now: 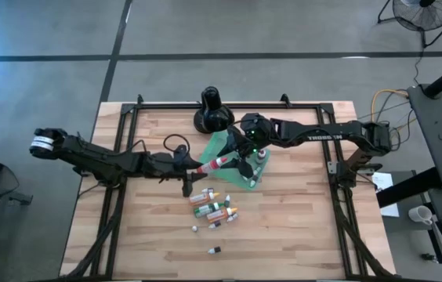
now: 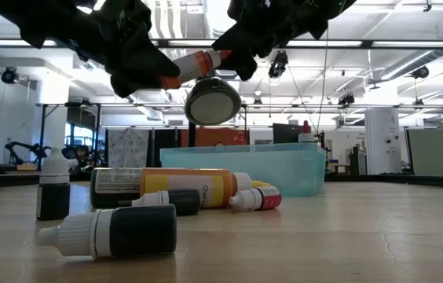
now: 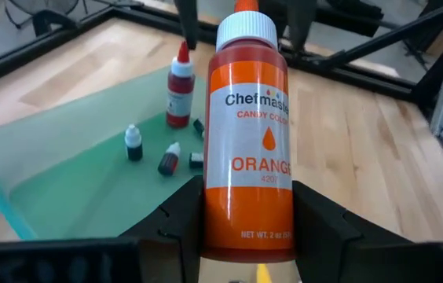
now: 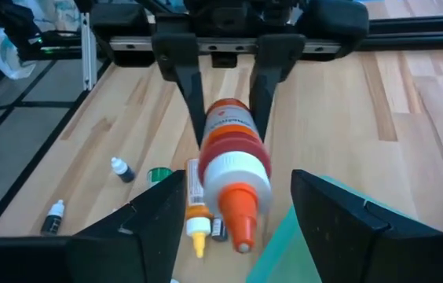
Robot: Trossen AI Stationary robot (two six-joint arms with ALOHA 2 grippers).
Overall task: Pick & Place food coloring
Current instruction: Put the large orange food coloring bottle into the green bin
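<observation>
Orange food coloring bottle (image 3: 249,157), light, stiff plastic with a slick label, hangs above the table (image 1: 299,227), at the tray's (image 1: 222,146) nine-o'clock edge, clamped at its lower body by the left tool (image 1: 196,168). Right tool (image 4: 237,224) straddles the capped end, fingers apart, not touching; the ridged white cap looks the surest hold.

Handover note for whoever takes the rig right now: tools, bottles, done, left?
Left tool: shut on the orange bottle, held in the air at the near edge of the teal tray, cap pointing at the right arm.
Right tool: open, fingers either side of that bottle's cap end, not gripping it. Looks like a handover about to happen.
Done: a red bottle stands in the tray, with a few tiny bottles lying by it.
Left: a cluster of bottles on the table near the tray, plus a stray one closer to the front edge.
</observation>
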